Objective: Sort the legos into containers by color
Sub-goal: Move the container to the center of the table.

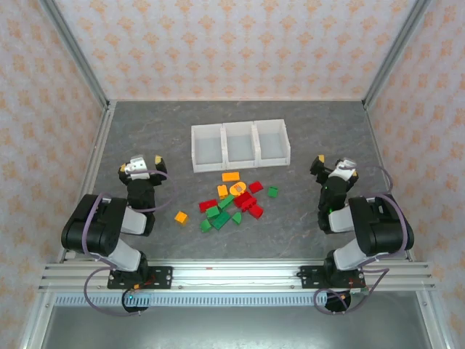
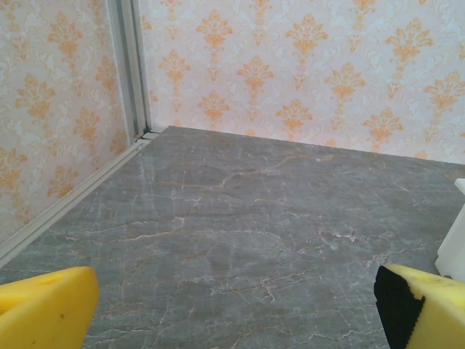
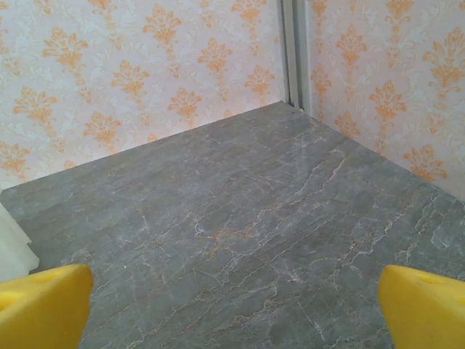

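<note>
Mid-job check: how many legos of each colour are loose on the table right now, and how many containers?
Red legos: 5 (clustered, so approximate)
Green legos: 6
Orange-yellow legos: 4
Containers: 3, with no legos in them yet
Total: about 15 legos, plus 3 containers

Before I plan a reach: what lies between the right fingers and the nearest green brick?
Bare table from right fingers to green brick, in the top view.
</note>
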